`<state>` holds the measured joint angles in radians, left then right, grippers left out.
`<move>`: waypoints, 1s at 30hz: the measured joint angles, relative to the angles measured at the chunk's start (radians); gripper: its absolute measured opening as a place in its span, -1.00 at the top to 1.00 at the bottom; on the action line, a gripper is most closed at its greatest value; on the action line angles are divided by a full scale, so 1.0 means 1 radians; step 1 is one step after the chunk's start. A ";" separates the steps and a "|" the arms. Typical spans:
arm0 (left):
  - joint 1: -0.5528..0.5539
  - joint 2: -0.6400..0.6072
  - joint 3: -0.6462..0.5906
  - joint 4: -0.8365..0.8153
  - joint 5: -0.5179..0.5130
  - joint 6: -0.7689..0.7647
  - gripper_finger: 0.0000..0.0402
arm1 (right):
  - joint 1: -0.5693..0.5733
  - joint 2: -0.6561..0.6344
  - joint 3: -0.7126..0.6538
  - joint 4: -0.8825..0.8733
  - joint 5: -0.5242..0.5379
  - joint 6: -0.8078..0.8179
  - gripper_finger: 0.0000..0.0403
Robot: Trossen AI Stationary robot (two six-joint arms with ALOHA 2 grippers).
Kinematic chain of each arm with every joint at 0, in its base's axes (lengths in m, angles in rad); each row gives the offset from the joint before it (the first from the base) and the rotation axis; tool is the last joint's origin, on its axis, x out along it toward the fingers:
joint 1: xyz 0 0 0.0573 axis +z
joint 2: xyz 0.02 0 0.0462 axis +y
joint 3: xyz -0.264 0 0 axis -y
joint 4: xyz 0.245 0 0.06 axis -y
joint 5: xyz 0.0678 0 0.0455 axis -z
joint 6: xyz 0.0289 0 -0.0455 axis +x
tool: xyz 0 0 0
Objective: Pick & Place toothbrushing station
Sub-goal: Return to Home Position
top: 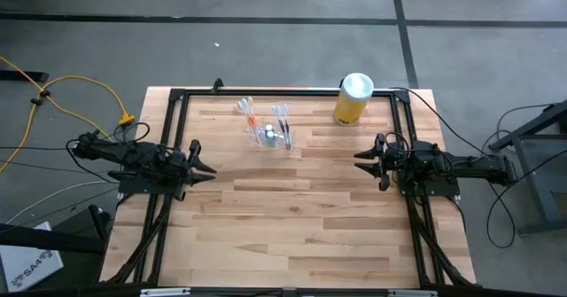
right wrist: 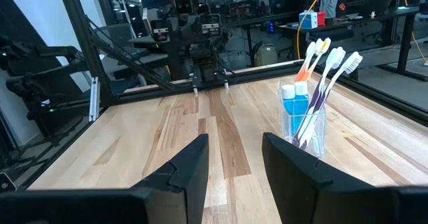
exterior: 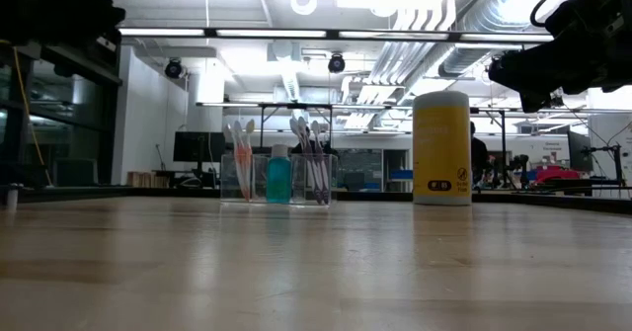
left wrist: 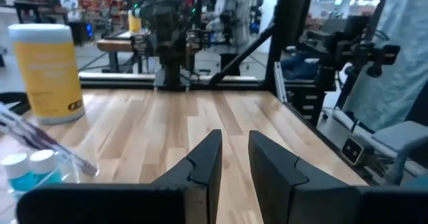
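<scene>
Your toothbrushing station (top: 268,137), the small see-through plastic holder, stood upright on the pale wooden table (top: 292,235), toward the edge farthest from the low camera and a little left of centre. And it was loaded: several white-handled toothbrushes (right wrist: 326,73) with orange and pink accents stood bristles-up in it, alongside two small blue bottles (exterior: 278,176). The tall yellow canister (top: 354,99) with its white lid stood near it on the right arm's side, not touching. I could see no brush lying loose on the boards, so I'd judge your placing done. Your left gripper (top: 204,162) hung at the table's left edge, fingers apart and holding nothing. Your right gripper (top: 363,162) mirrored it at the right edge, likewise parted and empty. Both sat well apart from the station. All that seemed left for you was parking the arms.
</scene>
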<state>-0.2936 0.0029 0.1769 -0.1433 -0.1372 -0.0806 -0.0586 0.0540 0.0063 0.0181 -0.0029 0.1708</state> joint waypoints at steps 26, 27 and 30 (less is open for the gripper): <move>-0.107 0.001 -0.157 0.257 -0.117 0.077 0.65 | 0.000 0.000 0.000 0.000 0.000 0.000 0.34; -0.114 0.001 -0.157 0.255 -0.121 0.084 0.65 | 0.000 0.000 0.000 0.000 0.000 0.000 0.34; -0.132 0.001 -0.158 0.250 -0.125 0.105 0.65 | 0.000 0.000 0.000 0.000 0.000 0.000 0.34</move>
<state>-0.4255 0.0036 0.0186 0.1068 -0.2626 0.0247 -0.0589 0.0540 0.0062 0.0183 -0.0026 0.1709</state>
